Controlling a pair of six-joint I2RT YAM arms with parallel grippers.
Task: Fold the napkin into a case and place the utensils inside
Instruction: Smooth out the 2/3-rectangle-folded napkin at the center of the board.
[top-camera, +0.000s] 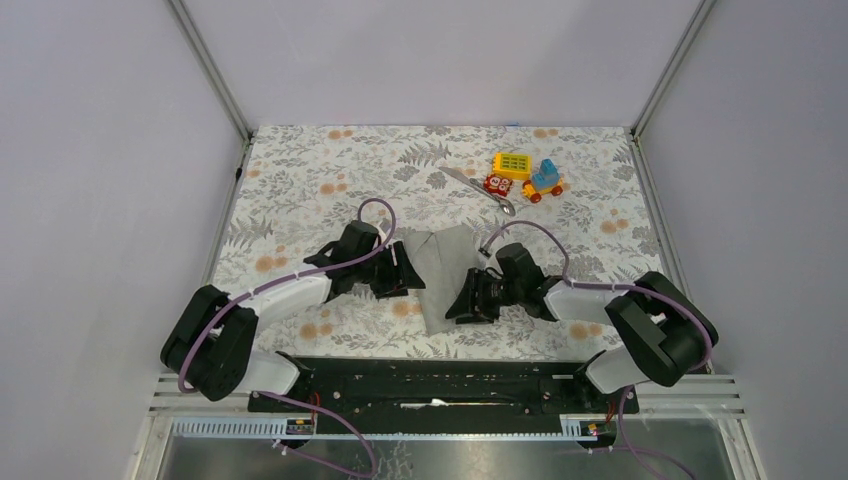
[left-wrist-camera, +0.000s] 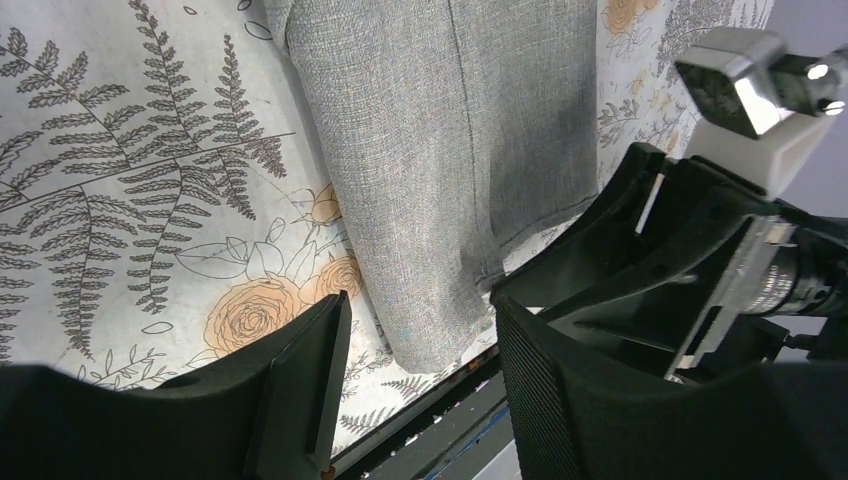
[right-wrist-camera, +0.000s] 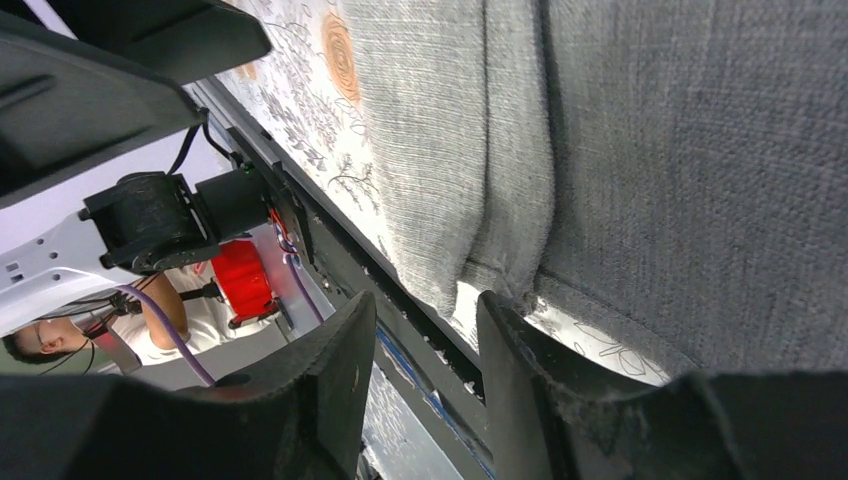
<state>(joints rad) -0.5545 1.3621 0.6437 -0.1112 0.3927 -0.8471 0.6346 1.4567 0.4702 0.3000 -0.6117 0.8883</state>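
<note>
The left gripper (left-wrist-camera: 418, 310) and right gripper (right-wrist-camera: 425, 308) are hovering with jaws spread, pinching nothing; a finger snagging only 1 layer is risking unfolding the napkin (top-camera: 441, 275).

We see a floral tablecloth (top-camera: 300, 190) covering the tabletop; at the back, right of centre, a yellow block (top-camera: 512, 164), red block (top-camera: 495, 184) and blue toy (top-camera: 545, 180) cluster.

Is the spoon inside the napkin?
No, the spoon lies at the back of the table next to the toys, well apart from the napkin.
</note>
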